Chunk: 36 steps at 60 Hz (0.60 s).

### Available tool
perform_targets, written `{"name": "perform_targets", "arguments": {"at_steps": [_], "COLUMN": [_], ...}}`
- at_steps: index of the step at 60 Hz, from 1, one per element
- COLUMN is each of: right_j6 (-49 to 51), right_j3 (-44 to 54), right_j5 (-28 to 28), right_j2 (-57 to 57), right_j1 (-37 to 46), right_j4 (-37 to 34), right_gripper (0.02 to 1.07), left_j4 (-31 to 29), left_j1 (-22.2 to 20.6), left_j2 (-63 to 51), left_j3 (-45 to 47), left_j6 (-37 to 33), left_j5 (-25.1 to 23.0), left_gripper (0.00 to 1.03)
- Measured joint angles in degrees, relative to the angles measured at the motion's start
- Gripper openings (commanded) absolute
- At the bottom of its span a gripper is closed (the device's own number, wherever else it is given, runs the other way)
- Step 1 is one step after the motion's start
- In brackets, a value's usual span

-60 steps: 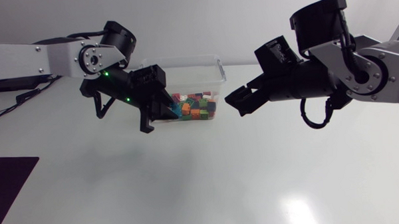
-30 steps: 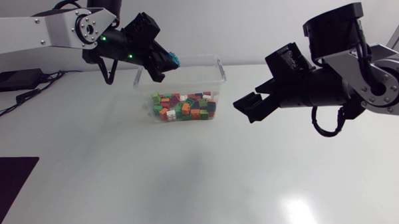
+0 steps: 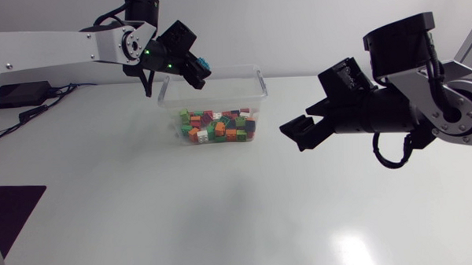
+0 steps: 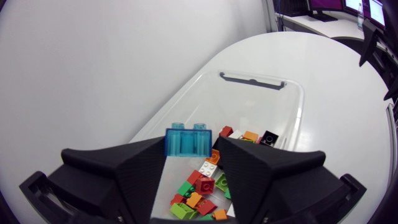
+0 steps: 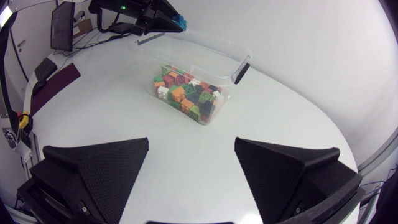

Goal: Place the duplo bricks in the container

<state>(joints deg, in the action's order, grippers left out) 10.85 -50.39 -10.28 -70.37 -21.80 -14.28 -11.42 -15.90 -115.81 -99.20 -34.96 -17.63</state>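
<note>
A clear plastic container point(image 3: 262, 83) stands at the back middle of the table, holding a pile of several coloured duplo bricks point(image 3: 218, 127). My left gripper point(image 3: 201, 71) hovers over its back left corner, shut on a translucent blue brick point(image 3: 205, 67). In the left wrist view the blue brick point(image 4: 189, 140) sits between the fingertips of the left gripper point(image 4: 189, 150), above the container point(image 4: 292, 93) and its bricks point(image 4: 205, 180). My right gripper point(image 3: 299, 132) hangs open and empty to the right of the container. The right wrist view shows that gripper point(image 5: 191, 146) facing the container point(image 5: 242, 65).
A dark mat point(image 3: 6, 211) lies at the table's front left corner. Cables and a black box point(image 3: 22, 94) sit at the far left edge.
My left arm has risen from in front of the container and carried the blue brick up over its back left corner. The right gripper has drifted slightly to the right.
</note>
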Motion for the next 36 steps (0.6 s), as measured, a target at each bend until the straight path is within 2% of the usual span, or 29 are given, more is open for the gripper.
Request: {"name": "perform_targets", "arguments": {"at_steps": [1,6,17,36], "right_j6": [0.13,0.37,1.4,2.36], "right_j3": [0.0,0.0,0.0,0.02], "right_j5": [0.0,0.04,1.97,11.15], "right_j2": [0.11,0.77,2.75,6.86], "right_j1": [0.09,0.28,0.57,2.89], "right_j4": [-0.02,-0.02,-0.04,1.46], "right_gripper": [1.02,1.02,1.02,1.02], "left_j4": [1.14,2.99,3.1,4.28], "left_j1": [0.0,0.0,0.07,3.69], "left_j2": [-0.26,-0.98,-1.25,5.57], "left_j3": [0.0,-0.04,-0.02,6.19], "left_j6": [0.31,0.55,0.7,0.74], "left_j5": [0.22,1.79,5.95,10.69], "left_gripper": [0.98,0.99,0.99,0.99]}}
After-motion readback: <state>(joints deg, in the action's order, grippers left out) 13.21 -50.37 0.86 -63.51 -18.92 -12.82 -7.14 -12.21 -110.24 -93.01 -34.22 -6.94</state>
